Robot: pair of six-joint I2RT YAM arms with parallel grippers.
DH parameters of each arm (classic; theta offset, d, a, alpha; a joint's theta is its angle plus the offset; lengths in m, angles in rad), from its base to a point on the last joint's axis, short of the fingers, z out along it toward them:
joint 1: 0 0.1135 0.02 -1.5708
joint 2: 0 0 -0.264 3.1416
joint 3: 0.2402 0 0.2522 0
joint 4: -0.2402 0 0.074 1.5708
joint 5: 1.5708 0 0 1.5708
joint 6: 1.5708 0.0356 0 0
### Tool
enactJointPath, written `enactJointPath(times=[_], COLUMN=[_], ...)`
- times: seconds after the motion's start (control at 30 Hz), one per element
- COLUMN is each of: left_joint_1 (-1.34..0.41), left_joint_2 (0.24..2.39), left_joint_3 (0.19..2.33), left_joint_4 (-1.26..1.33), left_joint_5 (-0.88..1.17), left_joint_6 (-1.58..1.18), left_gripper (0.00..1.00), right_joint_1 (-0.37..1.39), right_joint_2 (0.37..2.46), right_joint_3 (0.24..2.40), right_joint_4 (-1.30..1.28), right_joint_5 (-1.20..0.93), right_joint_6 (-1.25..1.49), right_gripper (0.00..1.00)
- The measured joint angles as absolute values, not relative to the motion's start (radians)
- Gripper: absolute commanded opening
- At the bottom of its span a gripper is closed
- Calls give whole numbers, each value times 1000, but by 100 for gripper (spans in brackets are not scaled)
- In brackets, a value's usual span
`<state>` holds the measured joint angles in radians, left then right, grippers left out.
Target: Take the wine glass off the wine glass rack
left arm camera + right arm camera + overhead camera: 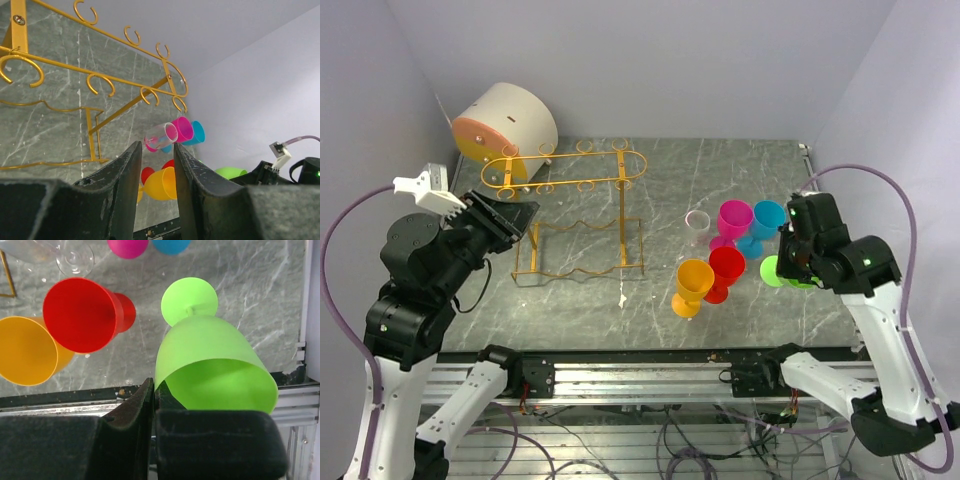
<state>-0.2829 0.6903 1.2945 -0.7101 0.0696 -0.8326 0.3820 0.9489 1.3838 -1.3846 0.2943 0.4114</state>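
Observation:
The gold wire wine glass rack [565, 176] stands at the back left of the table, and its hooks [99, 82] that show hold nothing. A green wine glass [210, 365] is at the right, its foot [189, 300] toward the table. My right gripper [153, 386] is shut on its rim, one finger inside the cup and one outside. From above, this gripper [790, 263] is right of the other glasses. My left gripper [525, 215] hovers at the rack's left end. Its fingers [125, 170] stand apart with nothing between them.
Clear [697, 226], magenta [733, 219], blue [766, 220], red [726, 270] and orange [693, 285] wine glasses stand grouped right of the rack. A white-and-orange drum [505, 122] sits behind the rack's left end. A metal rail [650, 375] runs along the near edge.

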Motion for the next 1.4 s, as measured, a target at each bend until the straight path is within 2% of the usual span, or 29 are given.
enactJointPath(times=[0.27, 0.67, 0.83, 0.93, 1.03, 1.2, 1.4], left_joint_1=[-283, -283, -283, -283, -283, -283, -283], left_joint_2=[652, 585, 562, 559, 554, 553, 530], left_joint_3=[1292, 1271, 1261, 1253, 1230, 1214, 1214], left_joint_4=[-741, -831, -862, -866, -866, -869, -876], left_joint_5=[52, 1, -14, -17, -17, -18, -41], left_joint_6=[-819, -796, -796, -797, -797, -797, -786], left_gripper=[42, 42, 42, 42, 42, 44, 45], right_joint_1=[381, 381, 381, 381, 381, 381, 381], right_joint_2=[1017, 1082, 1114, 1114, 1112, 1104, 1074], right_joint_3=[1346, 1139, 1096, 1084, 1084, 1106, 1235], right_joint_4=[-1355, -1217, -1158, -1138, -1124, -1131, -1139], right_joint_5=[241, 192, 166, 151, 144, 144, 171], right_joint_6=[415, 438, 439, 438, 435, 432, 426], right_gripper=[0, 1, 14, 26, 33, 38, 40])
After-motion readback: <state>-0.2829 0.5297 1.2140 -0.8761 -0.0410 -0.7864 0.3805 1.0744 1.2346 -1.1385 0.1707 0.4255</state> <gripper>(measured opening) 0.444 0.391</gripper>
